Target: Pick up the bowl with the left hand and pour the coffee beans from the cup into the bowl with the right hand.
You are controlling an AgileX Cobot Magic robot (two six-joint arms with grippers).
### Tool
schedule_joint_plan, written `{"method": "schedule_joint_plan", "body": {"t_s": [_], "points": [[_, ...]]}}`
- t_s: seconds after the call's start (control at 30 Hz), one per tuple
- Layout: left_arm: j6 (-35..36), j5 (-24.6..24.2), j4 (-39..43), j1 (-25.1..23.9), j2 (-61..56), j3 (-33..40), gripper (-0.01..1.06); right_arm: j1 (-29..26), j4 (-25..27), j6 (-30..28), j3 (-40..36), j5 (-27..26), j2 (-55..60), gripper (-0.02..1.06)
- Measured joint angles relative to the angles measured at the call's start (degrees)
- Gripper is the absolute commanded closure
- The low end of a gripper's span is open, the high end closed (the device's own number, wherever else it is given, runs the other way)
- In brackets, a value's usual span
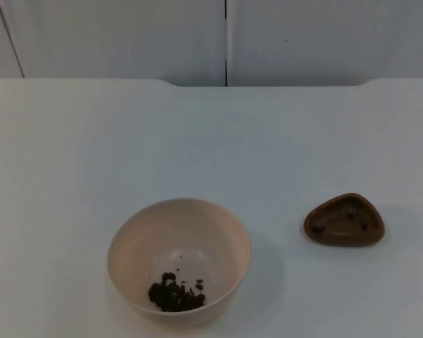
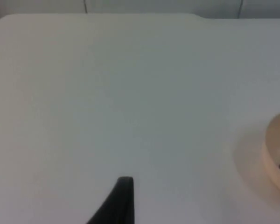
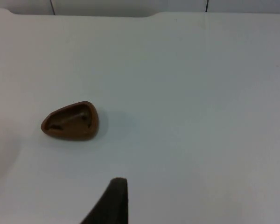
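A cream bowl point(image 1: 176, 215) stands on the white table near the front, left of centre, with a small heap of dark coffee beans point(image 1: 175, 293) at its bottom. To its right sits a low brown three-cornered cup point(image 1: 344, 220), upright, with a few dark beans inside. My left gripper point(image 2: 123, 198) hovers over bare table well away from the bowl point(image 2: 276, 149), holding nothing. My right gripper point(image 3: 114, 200) hangs above the table, back from the cup point(image 3: 71, 121), also holding nothing. Both arms wait.
The white table top point(image 1: 211, 141) stretches back to the grey partition wall point(image 1: 225, 42), with a notch in its far edge. Nothing else stands on the table around the bowl and cup.
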State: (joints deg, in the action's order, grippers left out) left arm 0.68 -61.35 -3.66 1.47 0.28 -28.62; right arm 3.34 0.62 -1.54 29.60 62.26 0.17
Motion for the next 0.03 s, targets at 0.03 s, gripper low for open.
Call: {"method": "schedule_joint_plan", "body": {"t_s": [0.03], "points": [[0.0, 0.0, 0.0, -1.3, 0.0, 0.0, 0.02, 0.0, 0.0, 0.0, 0.0, 0.0, 0.0, -0.01]]}}
